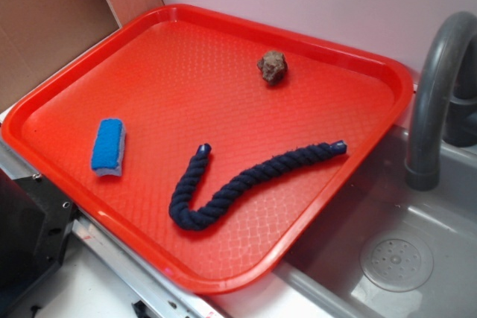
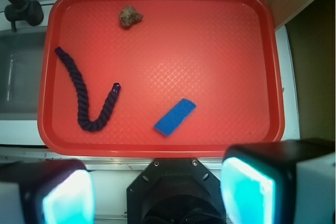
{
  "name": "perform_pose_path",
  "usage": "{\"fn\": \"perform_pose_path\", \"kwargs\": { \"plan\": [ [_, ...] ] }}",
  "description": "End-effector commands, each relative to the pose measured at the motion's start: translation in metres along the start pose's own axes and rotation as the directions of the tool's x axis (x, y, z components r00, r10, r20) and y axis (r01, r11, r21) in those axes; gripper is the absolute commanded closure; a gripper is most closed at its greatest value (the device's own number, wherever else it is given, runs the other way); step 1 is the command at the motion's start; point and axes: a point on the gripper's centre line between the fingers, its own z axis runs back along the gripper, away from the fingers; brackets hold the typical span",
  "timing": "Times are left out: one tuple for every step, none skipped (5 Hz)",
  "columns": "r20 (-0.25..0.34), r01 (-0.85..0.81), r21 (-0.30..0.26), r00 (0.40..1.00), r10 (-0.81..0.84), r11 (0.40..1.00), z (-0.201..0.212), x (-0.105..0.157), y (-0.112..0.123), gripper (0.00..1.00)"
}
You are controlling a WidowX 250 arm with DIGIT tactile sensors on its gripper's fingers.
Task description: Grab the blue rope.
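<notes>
The blue rope (image 2: 86, 100) lies in a J on the red tray (image 2: 220, 3) at 9 o'clock in the wrist view, sponge (image 2: 175, 117) well apart. Jaws released, apparently high above; best descend onto the bend

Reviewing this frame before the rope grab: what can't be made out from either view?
- Gripper: absent from the exterior view; in the wrist view the bottom edge cuts off the jaws, tips unseen.
- Brown lump: too small and blurred to identify in either view.
- Blue rope: its end wrapping is too small to make out.
- Faucet: cropped by the right edge of the exterior view.
</notes>
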Motion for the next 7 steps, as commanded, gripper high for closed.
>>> {"fn": "perform_pose_path", "kwargs": {
  "plan": [
    [0.0, 0.0, 0.0, 1.0, 0.0, 1.0, 0.0, 0.0, 0.0, 0.0],
    [0.062, 0.151, -0.05, 0.987, -0.147, 0.987, -0.011, 0.012, -0.032, 0.0],
    [0.001, 0.297, -0.005, 0.955, -0.297, 0.955, -0.043, 0.031, -0.078, 0.0],
    [-0.018, 0.382, 0.004, 0.924, -0.382, 0.924, -0.07, 0.042, -0.102, 0.0],
    [-0.044, 0.393, 0.025, 0.919, -0.392, 0.919, -0.1, 0.053, -0.117, 0.0],
    [-0.06, 0.435, 0.071, 0.9, -0.431, 0.898, -0.14, 0.065, -0.126, 0.0],
    [-0.131, 0.462, 0.069, 0.883, -0.451, 0.884, -0.17, 0.066, -0.129, 0.0]
  ]
}}
